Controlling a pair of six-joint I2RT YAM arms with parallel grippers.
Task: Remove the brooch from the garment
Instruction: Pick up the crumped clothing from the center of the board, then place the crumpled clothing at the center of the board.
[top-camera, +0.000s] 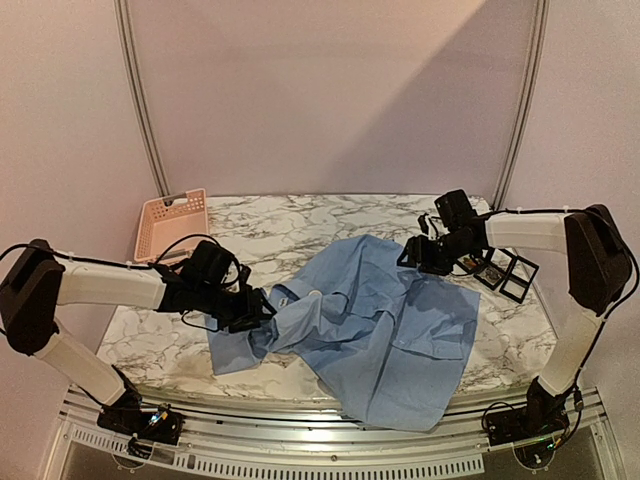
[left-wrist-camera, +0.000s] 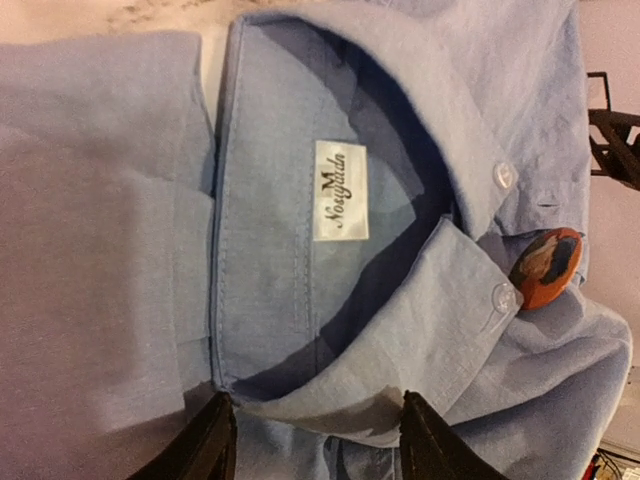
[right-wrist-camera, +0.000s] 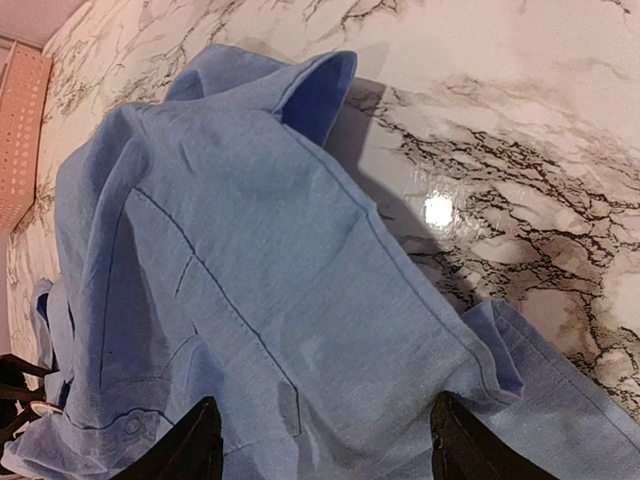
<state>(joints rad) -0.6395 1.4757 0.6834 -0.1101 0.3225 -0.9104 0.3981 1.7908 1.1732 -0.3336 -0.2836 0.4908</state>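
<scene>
A big light blue shirt of thin cloth (top-camera: 380, 330) lies crumpled on the white marble counter (top-camera: 300, 215). The left hand (left-wrist-camera: 318, 452) hangs over the shirt's collar (left-wrist-camera: 420, 300), because the pin sits there. Its two black fingers (left-wrist-camera: 205, 455) stand apart with a fold of collar between them, not squeezing it yet. The small round orange and dark blue brooch (left-wrist-camera: 545, 268) is pinned by the collar tip, beside a white button (left-wrist-camera: 505, 297). It is off to one side of the fingers, near but not touching. The right hand (right-wrist-camera: 325, 455) is over the far side of the shirt, likely to stop the cloth sliding. Its fingers are wide apart and hold nothing I can see.
</scene>
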